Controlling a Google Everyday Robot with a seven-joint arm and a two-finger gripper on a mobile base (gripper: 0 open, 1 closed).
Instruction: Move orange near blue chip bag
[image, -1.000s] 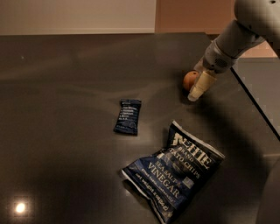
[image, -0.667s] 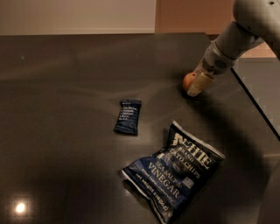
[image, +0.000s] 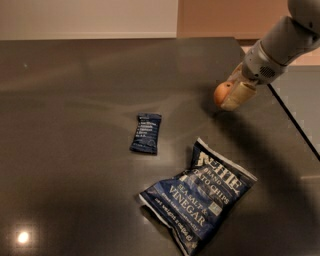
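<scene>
A dark glossy tabletop (image: 75, 100) carries a small dark-blue bar wrapper (image: 146, 133) and a large crinkled blue chip bag (image: 197, 200); the gripper (image: 230, 96) hangs over its right side.

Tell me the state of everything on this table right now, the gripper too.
gripper: far right of the table, shut on the orange.
orange: held between the fingers; lifted or resting, cannot tell.
blue chip bag: lying flat, label up, crinkled, apart from the orange.
small bar wrapper: lying flat, left of the bag.
</scene>
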